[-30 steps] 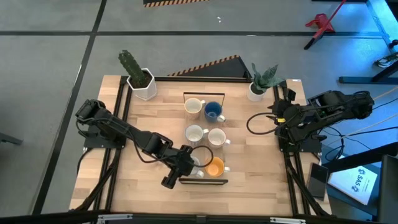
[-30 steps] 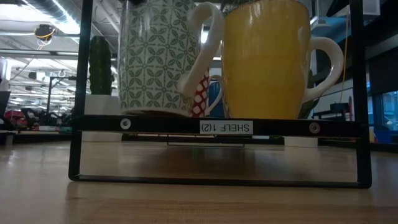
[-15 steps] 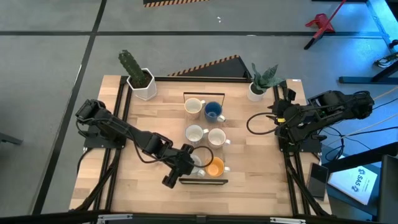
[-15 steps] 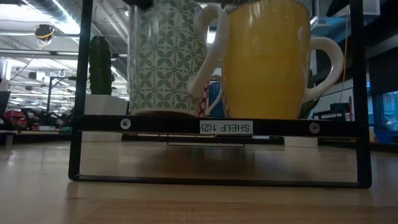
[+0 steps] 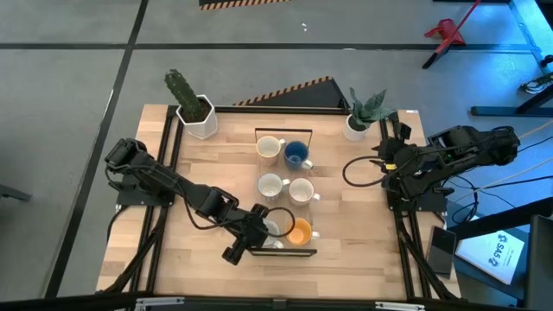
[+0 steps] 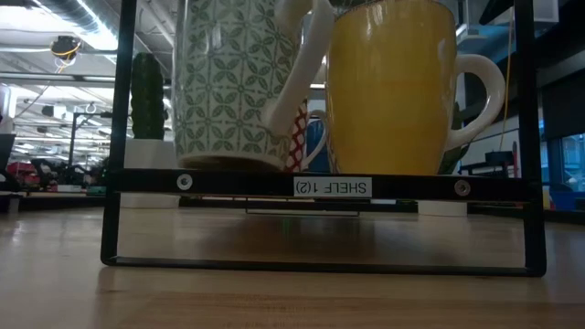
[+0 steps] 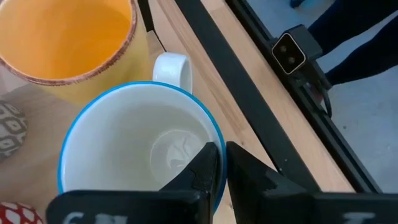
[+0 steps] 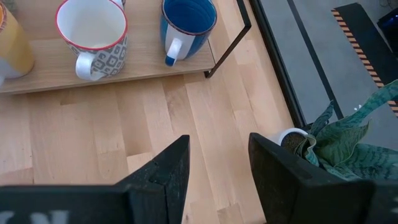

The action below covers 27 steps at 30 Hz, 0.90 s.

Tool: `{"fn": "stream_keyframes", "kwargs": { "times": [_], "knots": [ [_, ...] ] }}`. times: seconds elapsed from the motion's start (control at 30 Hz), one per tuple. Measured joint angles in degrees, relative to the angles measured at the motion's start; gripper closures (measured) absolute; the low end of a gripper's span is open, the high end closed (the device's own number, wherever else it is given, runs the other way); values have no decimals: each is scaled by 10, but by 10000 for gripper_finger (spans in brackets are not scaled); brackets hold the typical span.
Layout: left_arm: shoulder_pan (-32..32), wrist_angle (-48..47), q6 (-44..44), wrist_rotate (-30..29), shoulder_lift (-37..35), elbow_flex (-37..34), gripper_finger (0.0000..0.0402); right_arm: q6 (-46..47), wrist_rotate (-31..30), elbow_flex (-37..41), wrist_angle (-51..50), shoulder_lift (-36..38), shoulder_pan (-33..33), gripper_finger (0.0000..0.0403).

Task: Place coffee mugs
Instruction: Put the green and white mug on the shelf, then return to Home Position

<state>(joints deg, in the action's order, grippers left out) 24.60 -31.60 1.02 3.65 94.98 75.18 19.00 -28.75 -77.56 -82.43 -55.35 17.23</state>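
Left gripper (image 7: 219, 167): seen at the near end of the shelf (image 5: 304, 251); its fingers are clamped on the rim of the green-patterned mug (image 6: 233, 87), one inside, one outside
Green-patterned mug: blue-rimmed, white inside; shown tilted in the low view, its base partly off the shelf rail; set just beside the orange mug (image 5: 298, 231)
Other mugs: a white mug (image 5: 269, 148) and a blue mug (image 5: 295, 154) are stood at the far end; two more white mugs (image 5: 270, 185) are placed mid-shelf
Right gripper (image 8: 217, 165): held at the table's (image 5: 354, 225) right edge, near the leafy plant pot (image 5: 356, 127); fingers apart, nothing between
Cactus pot (image 5: 199, 117): stood at the far left corner
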Motion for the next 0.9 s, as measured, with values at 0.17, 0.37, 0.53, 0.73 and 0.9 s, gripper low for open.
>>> {"fn": "stream_keyframes", "kwargs": {
  "times": [0.17,0.37,0.53,0.73,0.9],
  "knots": [
    [0,1,4,-11,0,0,347,0,0,0,0,0,0,253],
    [0,2,1,-18,0,0,308,0,0,0,0,0,0,253],
    [0,3,-53,-17,-9,0,300,1,0,0,0,0,0,253],
    [0,-2,-105,-16,-54,0,299,0,-3,0,0,0,0,253],
    [-1,-6,-171,-20,-118,0,299,-12,-58,0,19,0,0,253]
  ]
}}
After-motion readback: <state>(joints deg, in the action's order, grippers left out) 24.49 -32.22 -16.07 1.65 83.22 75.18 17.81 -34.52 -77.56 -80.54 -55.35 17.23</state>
